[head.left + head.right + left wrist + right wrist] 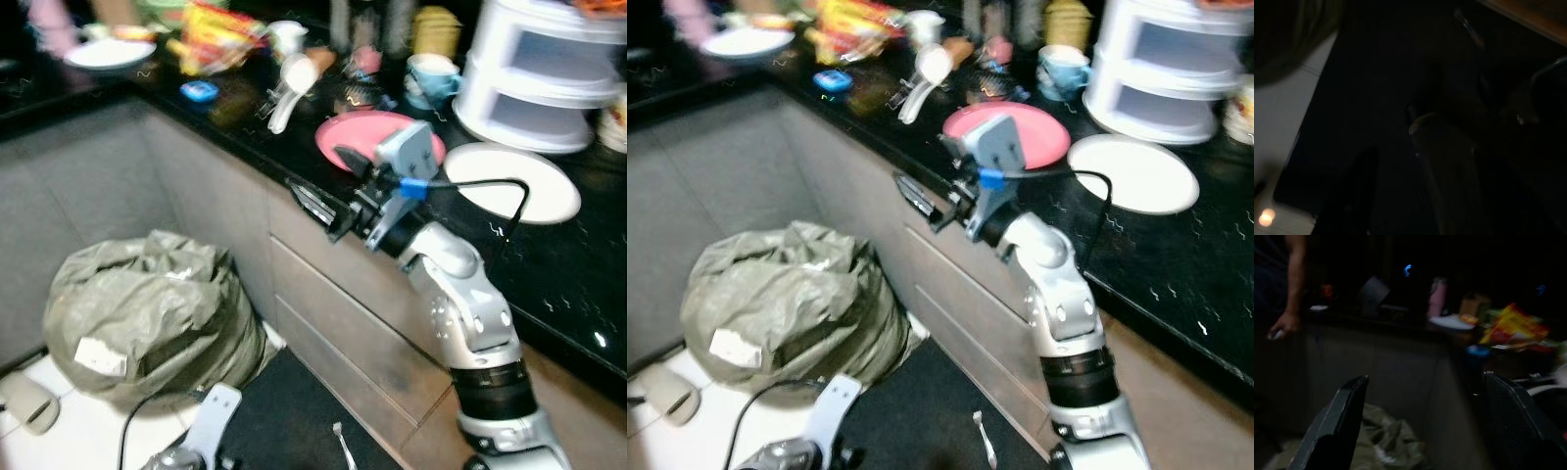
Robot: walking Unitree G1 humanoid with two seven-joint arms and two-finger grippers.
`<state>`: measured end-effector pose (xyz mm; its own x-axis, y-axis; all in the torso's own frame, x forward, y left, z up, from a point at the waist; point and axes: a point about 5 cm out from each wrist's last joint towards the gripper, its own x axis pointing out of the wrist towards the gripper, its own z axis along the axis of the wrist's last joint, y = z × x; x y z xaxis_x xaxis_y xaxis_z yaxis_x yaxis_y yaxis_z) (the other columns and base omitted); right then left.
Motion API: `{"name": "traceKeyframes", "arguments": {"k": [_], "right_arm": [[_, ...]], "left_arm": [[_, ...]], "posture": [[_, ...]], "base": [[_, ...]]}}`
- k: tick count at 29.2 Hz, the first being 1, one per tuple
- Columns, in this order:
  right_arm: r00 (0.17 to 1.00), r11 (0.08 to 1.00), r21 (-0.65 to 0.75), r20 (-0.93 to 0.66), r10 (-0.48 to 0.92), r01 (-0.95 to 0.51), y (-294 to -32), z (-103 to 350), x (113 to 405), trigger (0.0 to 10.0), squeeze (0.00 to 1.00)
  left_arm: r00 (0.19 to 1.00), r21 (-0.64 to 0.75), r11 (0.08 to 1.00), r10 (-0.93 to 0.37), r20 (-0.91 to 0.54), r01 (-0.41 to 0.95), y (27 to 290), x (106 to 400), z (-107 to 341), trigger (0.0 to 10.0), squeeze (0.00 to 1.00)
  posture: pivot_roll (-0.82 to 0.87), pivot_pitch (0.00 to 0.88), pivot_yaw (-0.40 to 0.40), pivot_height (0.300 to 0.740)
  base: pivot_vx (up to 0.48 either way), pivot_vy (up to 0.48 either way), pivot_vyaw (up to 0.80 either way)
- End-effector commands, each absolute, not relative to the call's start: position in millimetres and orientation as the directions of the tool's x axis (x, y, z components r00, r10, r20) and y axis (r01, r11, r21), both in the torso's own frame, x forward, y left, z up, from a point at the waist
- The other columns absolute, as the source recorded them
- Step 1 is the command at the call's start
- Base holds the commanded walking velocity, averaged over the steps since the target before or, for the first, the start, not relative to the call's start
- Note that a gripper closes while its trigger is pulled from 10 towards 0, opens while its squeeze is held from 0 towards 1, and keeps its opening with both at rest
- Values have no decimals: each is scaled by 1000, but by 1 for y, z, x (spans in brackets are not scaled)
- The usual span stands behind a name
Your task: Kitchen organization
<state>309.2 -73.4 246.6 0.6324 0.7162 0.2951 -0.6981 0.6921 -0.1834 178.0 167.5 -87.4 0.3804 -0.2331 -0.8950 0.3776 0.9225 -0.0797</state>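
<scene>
My right gripper (328,186) is raised at the front edge of the black counter (588,264), just before a pink plate (367,132). It is open; in the right wrist view its two black fingers (1337,426) stand wide apart with nothing between them. A white plate (519,181) lies to the right of the pink one. Further back are a white ladle (289,83), a teal mug (431,78) and yellow-red snack packets (220,34). My left arm (211,421) hangs low near the floor, and its wrist view is too dark to read.
A white tiered organiser (549,69) stands at the back right. A pink bottle (49,24) is by a white plate (108,54) at the far left. A stuffed grey-green bag (147,313) sits on the floor, and a utensil (345,446) lies below the drawers (333,294).
</scene>
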Motion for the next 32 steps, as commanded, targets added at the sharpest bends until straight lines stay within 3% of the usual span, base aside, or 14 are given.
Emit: {"name": "traceKeyframes", "arguments": {"k": [1, 18, 22, 32], "right_arm": [[627, 686, -207, 287, 724, -698, -71, 246, 309, 10000, 0], [720, 765, -237, 260, 644, -599, -78, 249, 323, 10000, 0], [780, 810, -273, 235, 580, -520, -85, 252, 334, 10000, 0], [817, 798, -418, 192, 545, -434, -89, 253, 342, 10000, 0]], "left_arm": [[368, -71, 921, -223, -903, 384, 171, 176, -88, 10000, 0], [370, -68, 924, -217, -903, 375, 170, 176, -88, 10000, 0], [382, -57, 931, -204, -902, 362, 171, 177, -88, 10000, 0], [381, -54, 928, -203, -902, 368, 171, 177, -88, 10000, 0]], "posture": [[-23, 0, 45, 740], [-20, 0, 42, 740], [-17, 0, 42, 740], [-13, 0, 38, 740]], "base": [[289, 0, 0], [233, 0, 0], [0, 0, -800], [0, 0, -800]]}}
